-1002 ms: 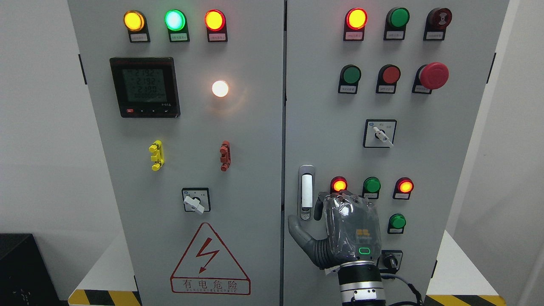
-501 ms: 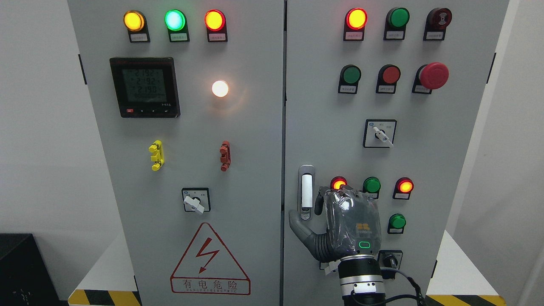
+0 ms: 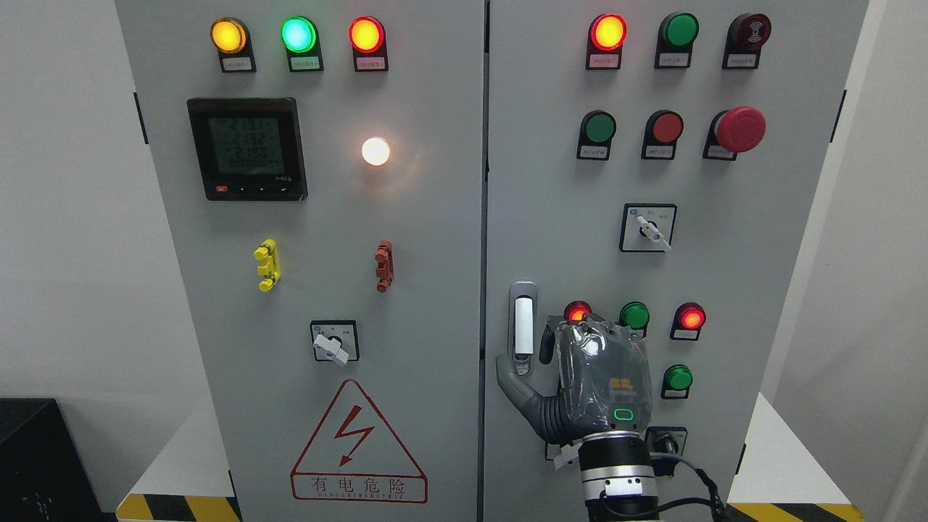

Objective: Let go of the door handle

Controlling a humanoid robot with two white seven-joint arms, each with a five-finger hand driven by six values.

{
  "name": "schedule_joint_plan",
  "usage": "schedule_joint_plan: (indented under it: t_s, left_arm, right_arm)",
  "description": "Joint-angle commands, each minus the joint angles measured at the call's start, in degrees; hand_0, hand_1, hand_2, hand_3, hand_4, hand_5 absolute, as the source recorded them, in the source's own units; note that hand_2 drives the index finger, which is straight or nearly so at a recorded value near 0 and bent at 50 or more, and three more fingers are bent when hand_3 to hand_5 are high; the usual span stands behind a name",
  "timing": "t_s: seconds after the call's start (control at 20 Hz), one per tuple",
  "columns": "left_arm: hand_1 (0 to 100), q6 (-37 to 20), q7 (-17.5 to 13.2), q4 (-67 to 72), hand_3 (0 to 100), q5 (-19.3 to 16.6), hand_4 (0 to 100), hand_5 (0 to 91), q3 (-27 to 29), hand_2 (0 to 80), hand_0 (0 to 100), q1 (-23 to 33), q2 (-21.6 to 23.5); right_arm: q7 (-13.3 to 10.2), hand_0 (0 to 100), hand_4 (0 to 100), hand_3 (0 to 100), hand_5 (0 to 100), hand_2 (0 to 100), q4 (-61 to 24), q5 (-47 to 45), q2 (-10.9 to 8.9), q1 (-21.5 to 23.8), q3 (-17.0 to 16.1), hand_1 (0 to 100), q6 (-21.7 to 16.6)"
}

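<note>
Cabinet (image 3: pixel 406 239): a grey electrical cabinet with two doors is filling most of the head view, standing against a white wall.
Left door (image 3: pixel 326 435): it is carrying a black digital meter (image 3: pixel 247 148), three lit lamps along the top in amber, green and red, one glowing white lamp (image 3: pixel 375 151), a yellow clip, a red clip, a rotary switch, and a red triangular warning sign (image 3: pixel 357 442).
Right door (image 3: pixel 725 290): it is carrying rows of red and green lamps, a red mushroom stop button (image 3: pixel 740 129), a selector switch (image 3: pixel 649 228), and the door handle near its left edge.
Robot hand (image 3: pixel 573 384): the right one, wrapped in clear film, is rising from the bottom edge right of the middle, with its back turned to the camera.
Hand state: the thumb (image 3: pixel 512 377) is spreading out to the left, and the fingers (image 3: pixel 545 346) are curling loosely just right of the handle, gripping nothing.
Door handle (image 3: pixel 523 319): a white upright lever in a grey recessed plate is sitting low on the right door; the thumb tip is overlapping the plate's bottom end, though actual contact cannot be told.
Cable (image 3: pixel 689 478): a dark cable is looping by the wrist.
</note>
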Motion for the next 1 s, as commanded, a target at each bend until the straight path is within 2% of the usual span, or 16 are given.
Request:
schedule_joint_plan:
  t_s: [0.0, 0.5, 0.95]
  left_arm:
    - [0, -0.1, 0.0, 0.0, 11, 0.0, 1, 0.0, 0.0, 4.3, 0, 0.0, 0.0]
    - [0, 0.0, 0.0, 0.0, 11, 0.0, 1, 0.0, 0.0, 4.4, 0, 0.0, 0.0]
    - [0, -0.1, 0.0, 0.0, 11, 0.0, 1, 0.0, 0.0, 4.5, 0, 0.0, 0.0]
  right_arm:
    - [0.0, 19, 75, 98, 67, 73, 0.9, -0.1, -0.04, -0.3, -0.8, 45, 0.0]
    - [0.0, 22, 75, 97, 67, 73, 1.4, -0.2, 0.05, -1.0, -0.9, 44, 0.0]
    - [-0.1, 29, 75, 97, 67, 72, 1.3, -0.2, 0.05, -1.0, -1.4, 42, 0.0]
